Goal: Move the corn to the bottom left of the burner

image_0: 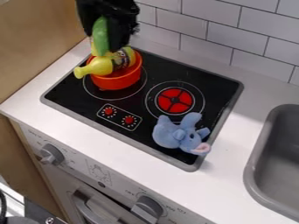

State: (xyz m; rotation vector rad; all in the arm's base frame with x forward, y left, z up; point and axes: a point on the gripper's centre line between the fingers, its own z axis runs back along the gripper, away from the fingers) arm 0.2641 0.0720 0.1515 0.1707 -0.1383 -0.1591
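The black gripper (104, 33) hangs over the back left of the stove, above the orange pot. It is shut on the corn (101, 39), whose long green husk shows between the black parts, with some yellow at its lower end. The corn is held upright, just behind the yellow bottle in the pot; whether its lower end touches the bottle or pot I cannot tell. Two burners mark the black stove top: the pot covers the left one, and the right burner (175, 100) has a red centre.
The orange pot (118, 82) holds a yellow bottle (102, 65) that leans out over its left rim. A blue plush elephant (169, 134) lies at the stove's front right corner. A grey sink (252, 168) is at the right, and a tiled wall (234, 33) stands behind.
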